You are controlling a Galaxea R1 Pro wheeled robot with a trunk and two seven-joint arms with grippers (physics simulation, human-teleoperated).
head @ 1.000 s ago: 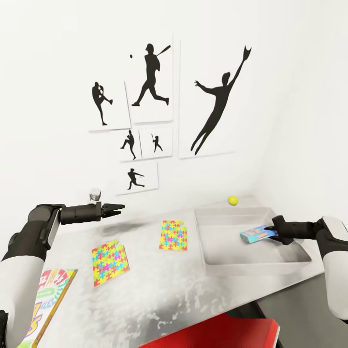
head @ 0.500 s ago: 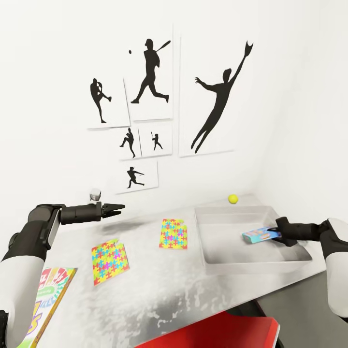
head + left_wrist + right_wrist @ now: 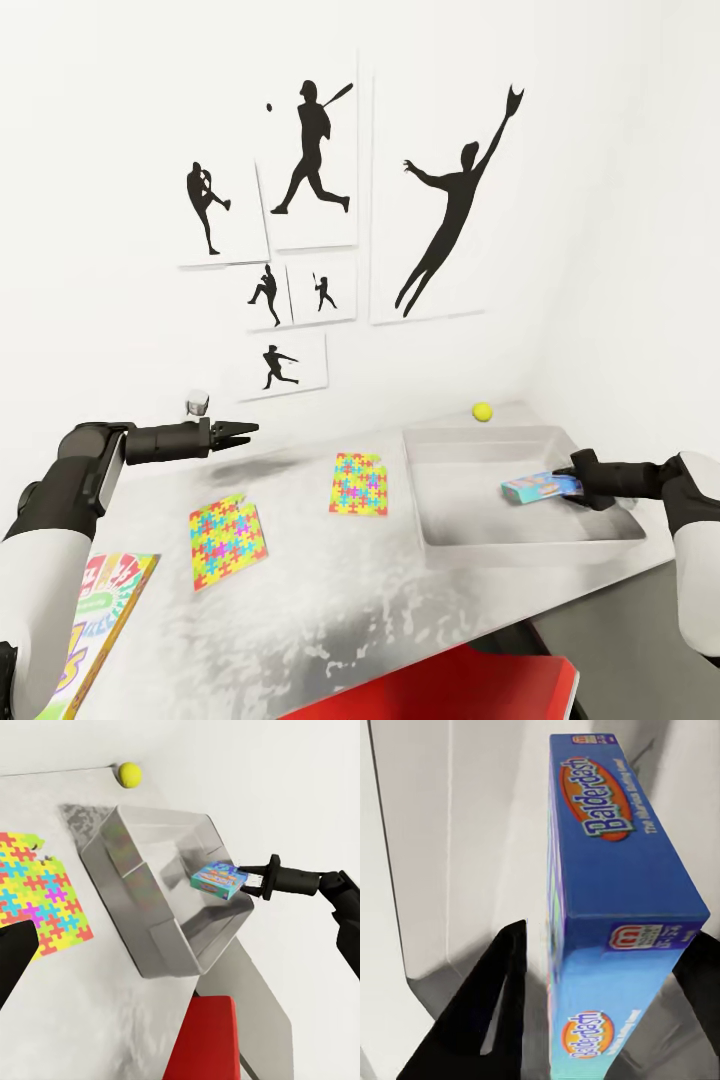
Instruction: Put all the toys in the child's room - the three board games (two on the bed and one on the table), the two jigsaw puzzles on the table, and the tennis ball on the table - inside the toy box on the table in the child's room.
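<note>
1. Where the right arm reaches over the toy box (image 3: 520,545), the right gripper (image 3: 572,480) grips the small blue board game (image 3: 538,487) by one end; the box hangs level above the bin's inside, near its right wall, clear of the floor.
2. The right wrist view reads "Balderdash" on the board game (image 3: 619,892); one finger (image 3: 484,1012) sits just beside its face, and whether it touches cannot be told.
3. The toy box stands at the right end of the table (image 3: 330,600), its right wall near the table edge. The tennis ball (image 3: 483,411) lies behind it, near the wall corner.
4. Two jigsaw puzzles (image 3: 228,528) (image 3: 359,486) lie flat mid-table, apart, with bare top between them and the bin.
5. The left gripper (image 3: 248,430) hovers above the far left of the table with nothing between its fingers; their spread cannot be told.
6. A multicolour board game (image 3: 100,625) lies at the near left edge.
7. A red chair (image 3: 450,690) sits below the near edge.
</note>
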